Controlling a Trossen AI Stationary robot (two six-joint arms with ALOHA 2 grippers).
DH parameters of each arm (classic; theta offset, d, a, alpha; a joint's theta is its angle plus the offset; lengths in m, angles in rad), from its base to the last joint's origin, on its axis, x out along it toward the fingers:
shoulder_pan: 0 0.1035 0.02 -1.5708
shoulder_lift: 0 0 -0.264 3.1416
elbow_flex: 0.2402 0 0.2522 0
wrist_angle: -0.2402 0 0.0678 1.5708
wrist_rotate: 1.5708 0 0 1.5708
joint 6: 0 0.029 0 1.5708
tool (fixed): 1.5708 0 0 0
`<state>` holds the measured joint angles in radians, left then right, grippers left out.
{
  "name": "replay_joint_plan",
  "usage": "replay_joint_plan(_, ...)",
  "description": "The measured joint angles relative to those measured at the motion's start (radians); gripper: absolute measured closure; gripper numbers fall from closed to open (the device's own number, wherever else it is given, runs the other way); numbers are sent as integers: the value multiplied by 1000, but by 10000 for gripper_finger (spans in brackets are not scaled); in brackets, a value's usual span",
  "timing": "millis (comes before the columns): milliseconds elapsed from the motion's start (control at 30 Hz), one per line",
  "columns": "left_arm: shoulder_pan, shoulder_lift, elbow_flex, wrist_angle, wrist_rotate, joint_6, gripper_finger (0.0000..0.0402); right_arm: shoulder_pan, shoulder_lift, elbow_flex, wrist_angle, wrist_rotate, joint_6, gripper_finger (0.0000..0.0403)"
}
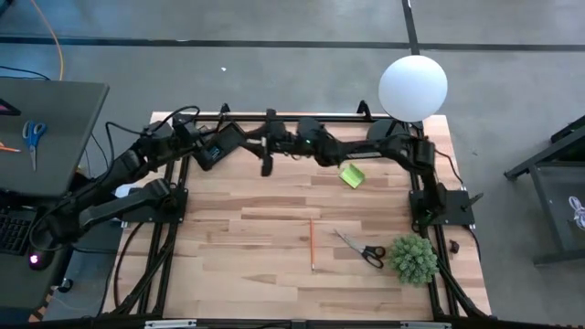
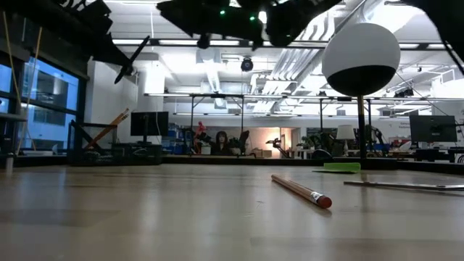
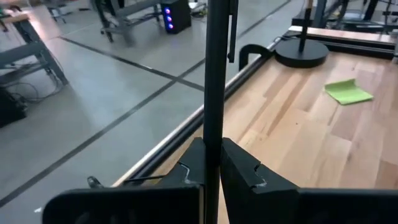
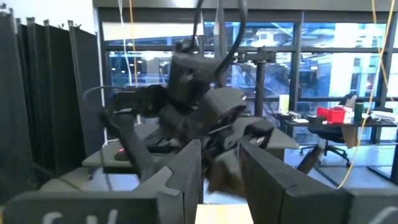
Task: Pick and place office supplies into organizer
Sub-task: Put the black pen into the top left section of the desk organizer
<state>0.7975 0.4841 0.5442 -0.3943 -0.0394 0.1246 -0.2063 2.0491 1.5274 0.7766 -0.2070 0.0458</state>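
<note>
The left tool (image 3: 211, 177) is closed tight on a black pen (image 3: 216, 74), which stands straight up between its fingers (image 3: 249, 177), raised over the far edge of the worktop (image 1: 256, 219). In the high view this tool (image 1: 267, 164) sits near the far left corner, with the right tool (image 1: 291, 143) just beside it, the two arms meeting there above the wood. The right tool (image 4: 217, 168) has its fingers (image 4: 186, 165) parted with nothing seen between them, facing the left arm close by. Farther out, a lime-green sticky-note pad (image 1: 352, 175) lies on the worktop toward the right. An orange pencil (image 1: 312, 243) lies flat near the middle, and black-handled scissors (image 1: 360, 248) rest just to its right, apart from it. A small green plant (image 1: 412, 259) stands near the right front corner, and a white globe lamp (image 1: 413, 87) stands at the far right corner.
</note>
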Motion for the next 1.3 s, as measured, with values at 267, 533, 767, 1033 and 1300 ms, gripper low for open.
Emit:
replay_joint_plan(267,0,5,0,1,18,-3,394,-48,123,182,-40,59,2,301)
replay_joint_plan(533,0,5,0,1,42,-9,394,-75,281,351,-58,62,57,249)
replay_joint_plan(767,0,4,0,-7,41,-9,394,-80,359,442,-26,38,60,214)
replay_joint_plan(1033,0,4,0,-24,40,-9,394,-79,360,448,-33,33,31,290)
replay_joint_plan(1300,0,5,0,-60,29,-22,394,-79,360,448,-68,-24,4,373)
